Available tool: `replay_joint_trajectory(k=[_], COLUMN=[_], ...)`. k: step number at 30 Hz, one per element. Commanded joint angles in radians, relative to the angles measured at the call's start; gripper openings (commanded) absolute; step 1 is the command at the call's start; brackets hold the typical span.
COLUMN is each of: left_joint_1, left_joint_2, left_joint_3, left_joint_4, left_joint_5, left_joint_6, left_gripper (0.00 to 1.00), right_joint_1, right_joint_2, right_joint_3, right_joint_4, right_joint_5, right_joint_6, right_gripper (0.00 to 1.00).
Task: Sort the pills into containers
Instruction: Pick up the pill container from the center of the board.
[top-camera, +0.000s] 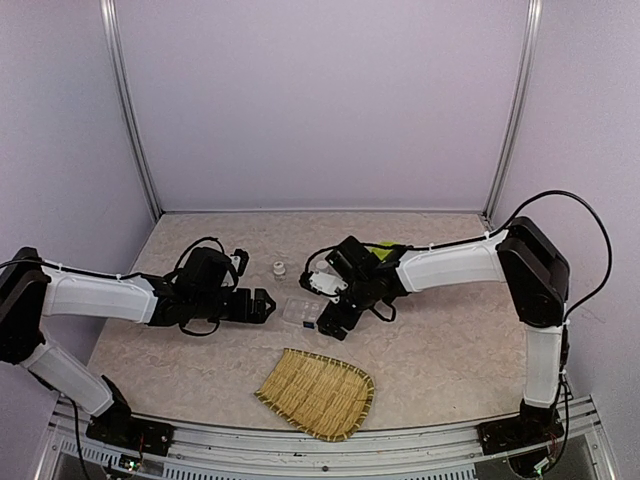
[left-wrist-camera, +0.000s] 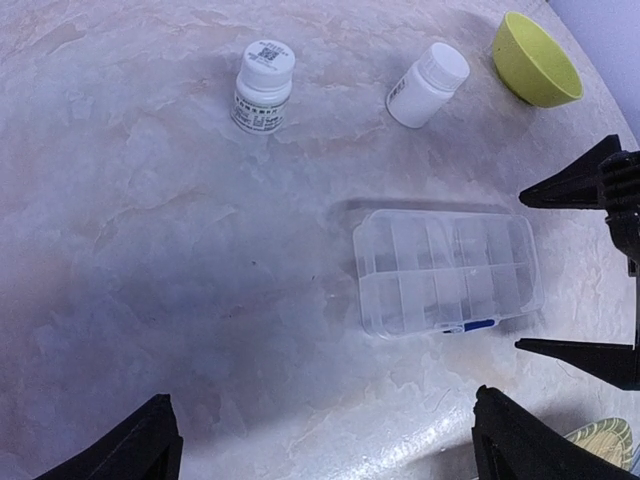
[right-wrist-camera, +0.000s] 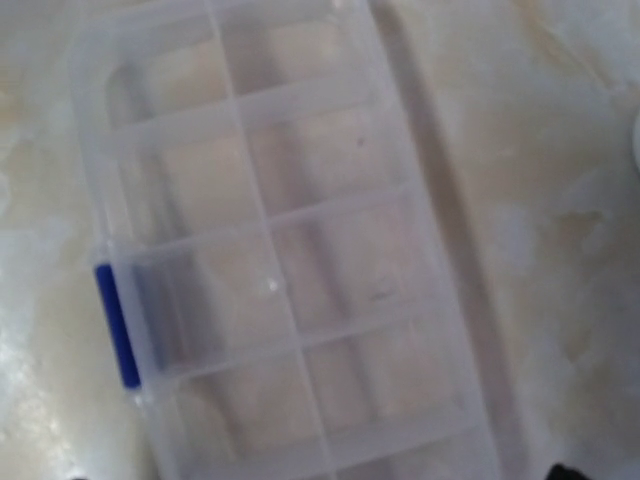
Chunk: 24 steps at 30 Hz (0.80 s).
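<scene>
Looking down from the top camera, I have the box (top-camera: 300, 312) lying flat on the table (top-camera: 450, 340) between my two grippers. My left gripper (top-camera: 266, 306) sits just left of the box, and the right gripper (top-camera: 328, 318) is at its right end. A tray (top-camera: 318, 393) lies on the near side of the box. A bottle (top-camera: 277, 267) stands behind the box, and a bowl (top-camera: 385, 247) shows partly behind the right arm.

On the left wrist camera my own jaws are wide apart and hold nothing. The box lies ahead of them, its blue latch (left-wrist-camera: 468, 326) on the near long side. The bottle stands upright beyond the box's left end, a second bottle (left-wrist-camera: 427, 85) stands beyond its middle, and the bowl is upright further right. The right gripper's jaws are spread at the box's right end; I cannot tell if they touch it.

On the right wrist camera the box fills the frame, blurred, with its dividers visible and the latch on its left edge. My fingers barely show here, so this view does not give the jaws.
</scene>
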<state>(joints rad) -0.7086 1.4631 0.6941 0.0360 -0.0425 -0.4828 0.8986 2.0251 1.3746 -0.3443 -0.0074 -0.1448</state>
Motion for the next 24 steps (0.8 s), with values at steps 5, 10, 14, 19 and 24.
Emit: replay_joint_trajectory(k=[5,10,14,19,24], left_joint_1=[-0.006,-0.006,-0.006,-0.006,-0.006], left_joint_2=[-0.013,-0.015,-0.012,-0.009,-0.012], left_joint_3=[-0.010,-0.007,-0.006,0.001,0.007], left_joint_4=[0.008,0.008,0.008,0.007,0.002], left_joint_5=[-0.002,0.007,0.012,0.023,0.026], left_joint_6=[-0.001,0.003,0.007,0.012,0.017], left_gripper=[0.99,0.99,0.99,0.99,0.99], right_joint_1=[0.008,0.010,0.008,0.004,-0.010], right_joint_2=[0.033,0.056,0.084,0.109,0.117], right_joint_3=[0.015,0.034,0.062,0.091,0.109], right_joint_4=[0.057,0.055,0.034,0.003,-0.033], right_joint_5=[-0.031,-0.015,0.006,-0.029,-0.091], right_joint_6=[-0.051,-0.073,-0.089,-0.100,-0.092], right_gripper=[0.95,0.96,0.96,0.91,0.79])
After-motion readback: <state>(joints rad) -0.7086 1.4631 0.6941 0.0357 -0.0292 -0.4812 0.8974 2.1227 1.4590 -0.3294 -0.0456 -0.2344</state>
